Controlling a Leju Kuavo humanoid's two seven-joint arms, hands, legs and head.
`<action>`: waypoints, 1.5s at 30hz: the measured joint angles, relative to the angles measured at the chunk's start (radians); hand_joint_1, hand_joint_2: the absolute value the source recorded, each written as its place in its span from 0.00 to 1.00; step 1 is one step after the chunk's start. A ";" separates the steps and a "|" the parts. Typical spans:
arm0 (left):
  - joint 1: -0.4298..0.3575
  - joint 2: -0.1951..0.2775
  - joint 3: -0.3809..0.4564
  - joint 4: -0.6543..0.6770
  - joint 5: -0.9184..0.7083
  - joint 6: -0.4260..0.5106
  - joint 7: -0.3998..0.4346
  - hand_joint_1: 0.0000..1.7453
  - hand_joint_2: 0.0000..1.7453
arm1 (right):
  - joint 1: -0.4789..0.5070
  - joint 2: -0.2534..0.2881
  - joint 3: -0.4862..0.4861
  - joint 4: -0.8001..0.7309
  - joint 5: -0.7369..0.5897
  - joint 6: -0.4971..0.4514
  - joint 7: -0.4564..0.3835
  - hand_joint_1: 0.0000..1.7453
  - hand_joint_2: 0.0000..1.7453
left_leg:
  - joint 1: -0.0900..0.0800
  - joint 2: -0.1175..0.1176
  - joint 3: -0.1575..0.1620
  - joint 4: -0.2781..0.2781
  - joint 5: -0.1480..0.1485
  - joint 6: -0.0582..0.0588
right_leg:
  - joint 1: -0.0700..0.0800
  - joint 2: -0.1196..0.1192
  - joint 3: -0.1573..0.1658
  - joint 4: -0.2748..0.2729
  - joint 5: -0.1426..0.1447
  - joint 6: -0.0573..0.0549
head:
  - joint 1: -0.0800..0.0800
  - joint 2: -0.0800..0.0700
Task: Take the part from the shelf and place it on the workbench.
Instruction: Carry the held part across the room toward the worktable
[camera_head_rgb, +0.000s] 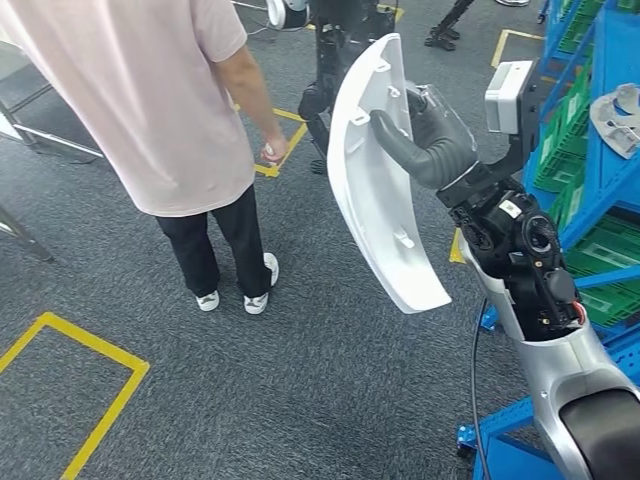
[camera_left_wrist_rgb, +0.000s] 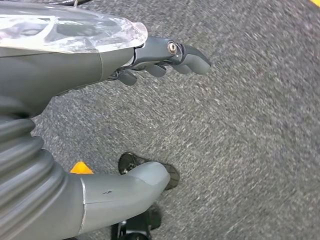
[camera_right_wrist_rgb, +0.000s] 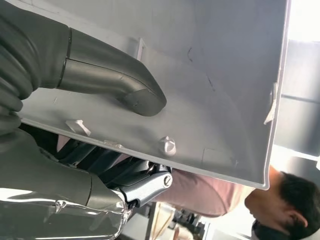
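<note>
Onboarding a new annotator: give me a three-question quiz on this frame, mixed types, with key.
1. True or false: the right hand grips the curved white plastic shell part, thumb on its inner face.
2. Multiple choice: the left hand is (A) holding a green crate, (B) holding nothing above grey carpet, (C) touching a person.
3. Fill in: the person in the pink shirt stands near floor lines coloured ____.

Key: 1 true; 2 B; 3 yellow.
</note>
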 joint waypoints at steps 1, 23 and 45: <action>-0.001 -0.001 -0.001 0.000 0.000 0.000 0.000 0.00 1.00 | -0.001 0.000 0.000 0.000 0.001 0.003 -0.001 1.00 1.00 | 0.000 -0.010 -0.002 0.001 0.001 -0.003 | 0.000 0.016 0.026 -0.060 0.021 -0.004 | 0.001 0.000; 0.001 -0.004 -0.004 0.000 0.000 0.006 0.000 0.00 1.00 | 0.006 0.010 0.009 0.012 0.032 0.049 -0.018 1.00 1.00 | 0.003 0.072 -0.010 0.001 0.005 0.001 | 0.003 -0.076 0.025 -0.012 -0.059 0.020 | -0.030 0.000; -0.006 -0.009 -0.027 0.001 -0.016 0.023 0.000 0.00 1.00 | 0.020 0.025 0.031 0.023 0.037 0.081 -0.013 1.00 1.00 | 0.012 0.104 -0.069 0.105 -0.017 -0.059 | -0.002 -0.106 0.073 -0.133 0.027 -0.014 | -0.045 0.000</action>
